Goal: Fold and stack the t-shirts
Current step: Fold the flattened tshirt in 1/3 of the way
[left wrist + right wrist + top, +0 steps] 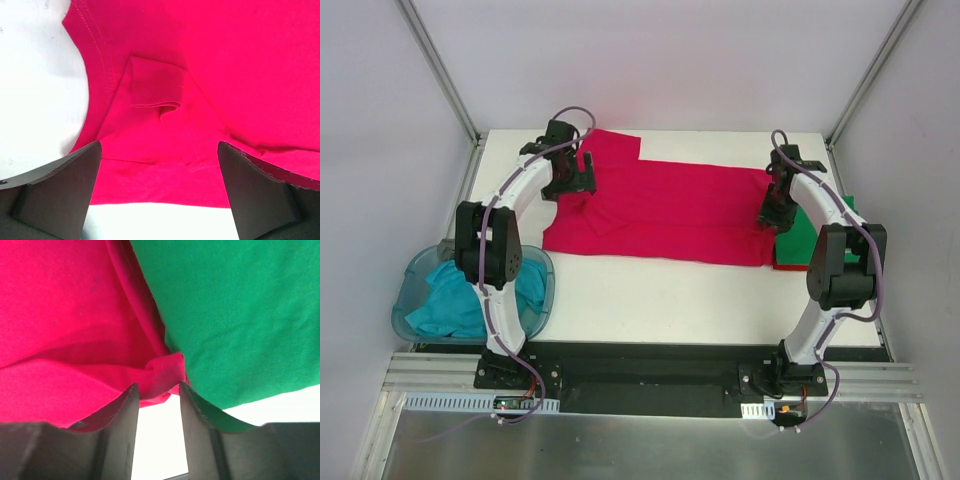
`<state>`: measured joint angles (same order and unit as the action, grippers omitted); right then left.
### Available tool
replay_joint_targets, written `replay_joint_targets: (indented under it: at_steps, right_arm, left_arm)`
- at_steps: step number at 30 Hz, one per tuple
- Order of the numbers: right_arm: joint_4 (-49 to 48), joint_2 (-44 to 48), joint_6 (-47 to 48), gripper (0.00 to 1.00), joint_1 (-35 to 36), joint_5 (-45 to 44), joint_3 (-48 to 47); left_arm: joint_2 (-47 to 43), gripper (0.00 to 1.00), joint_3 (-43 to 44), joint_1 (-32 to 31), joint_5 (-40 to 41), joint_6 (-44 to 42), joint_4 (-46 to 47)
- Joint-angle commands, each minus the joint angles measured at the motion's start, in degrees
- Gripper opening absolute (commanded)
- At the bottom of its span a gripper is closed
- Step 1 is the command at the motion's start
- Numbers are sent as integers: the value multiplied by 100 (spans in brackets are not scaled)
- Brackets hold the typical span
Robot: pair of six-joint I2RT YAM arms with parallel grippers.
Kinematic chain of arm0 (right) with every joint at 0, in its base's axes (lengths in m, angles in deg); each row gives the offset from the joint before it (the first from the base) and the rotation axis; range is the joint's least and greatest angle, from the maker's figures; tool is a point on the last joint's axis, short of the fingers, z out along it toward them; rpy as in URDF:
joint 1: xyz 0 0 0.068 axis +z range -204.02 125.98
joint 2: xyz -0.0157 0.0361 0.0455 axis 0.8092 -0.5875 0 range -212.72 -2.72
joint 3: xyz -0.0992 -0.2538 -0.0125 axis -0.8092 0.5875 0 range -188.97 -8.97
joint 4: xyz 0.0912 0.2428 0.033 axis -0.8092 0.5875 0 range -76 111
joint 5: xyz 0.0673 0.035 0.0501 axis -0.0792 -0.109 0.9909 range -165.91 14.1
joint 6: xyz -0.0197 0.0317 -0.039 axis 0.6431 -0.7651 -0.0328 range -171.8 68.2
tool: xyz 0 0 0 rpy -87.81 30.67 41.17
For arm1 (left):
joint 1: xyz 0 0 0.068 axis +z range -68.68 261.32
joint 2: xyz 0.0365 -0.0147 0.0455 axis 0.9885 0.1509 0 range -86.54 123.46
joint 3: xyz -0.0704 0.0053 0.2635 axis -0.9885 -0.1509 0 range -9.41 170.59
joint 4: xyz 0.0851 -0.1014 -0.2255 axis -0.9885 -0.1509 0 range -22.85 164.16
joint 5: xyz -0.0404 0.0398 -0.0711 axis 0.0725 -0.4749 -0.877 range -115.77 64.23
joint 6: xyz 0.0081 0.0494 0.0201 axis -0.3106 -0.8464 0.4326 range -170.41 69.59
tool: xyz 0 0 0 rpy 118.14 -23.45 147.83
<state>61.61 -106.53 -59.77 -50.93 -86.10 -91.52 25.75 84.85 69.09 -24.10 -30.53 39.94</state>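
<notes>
Got the red t-shirt [660, 210] spread mid-frame, left gripper [159, 150] wide open above it, right gripper [157, 387] barely parted at its bunched corner. Might snag and drag it onto the green t-shirt [240, 315].

Overhead: high behind both arms, whole white table [650, 290] | wrists: close, looking down | shared: spread crimson-red cloth t-shirt [660, 210]

A robotics lab test cell — the white worktop [650, 300] sits inside plain white panels [660, 60] framed by aluminium struts [440, 75]. Two cabled robot arms, the left arm [498, 270] and the right arm [835, 270], are bolted to a black base plate [650, 370] on slotted metal rails [430, 375] at the near edge.
</notes>
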Motion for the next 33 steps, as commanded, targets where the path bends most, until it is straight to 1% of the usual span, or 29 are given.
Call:
replay_joint_targets:
  at_steps: [1,3,4,6,7,11,15,18,20,22,25,27,29,30,31,33]
  right_arm:
    - [151,132,93,45,-19,17,-359]
    - [178,273,128,65,7,-9,-333]
    - [169,378,172,69,42,-17,-298]
    - [134,624,243,92,147,-53,-158]
    - [108,782,286,96,217,-70,-61]
    - [11,1178,313,96,586,-53,334]
    - [-471,1302,322,96,956,509,870]
    - [-700,1022,269,96,1088,799,951]
    - [-789,732,304,96,1202,948,881]
    - [-719,468,348,96,1342,888,688]
    - [-788,221,296,96,1510,844,511]
    - [-885,142,252,96,1589,949,494]
    - [-921,89,208,96,1650,932,459]
    - [-947,80,199,96,1677,949,458]
    - [-991,71,190,96,1694,958,458]
    - [-1079,54,190,96,1747,958,458]
  left_arm:
    - [-215,99,278,107,-150,-81,-208]
    - [-409,99,129,124,-158,-46,-208]
    - [-497,99,24,142,-350,-37,-208]
    - [-699,99,-222,159,-614,7,-208]
    - [-752,99,-337,168,-685,33,-191]
    - [-648,99,-610,256,-1343,112,-121]
    - [-393,99,-970,422,-2134,288,195]
    - [-217,99,-1199,598,-2180,394,275]
    - [-181,99,-1365,721,-2023,455,284]
    - [-216,99,-1559,818,-1821,464,284]
    - [-348,99,-1893,932,-1127,552,249]
    - [-445,99,-2086,1064,-1055,570,249]
    - [-489,99,-2209,1178,-819,587,249]
    - [-497,99,-2262,1179,-792,579,240]
    - [-515,99,-2298,1353,-765,579,240]
    - [-541,99,-2342,1468,-774,552,240]
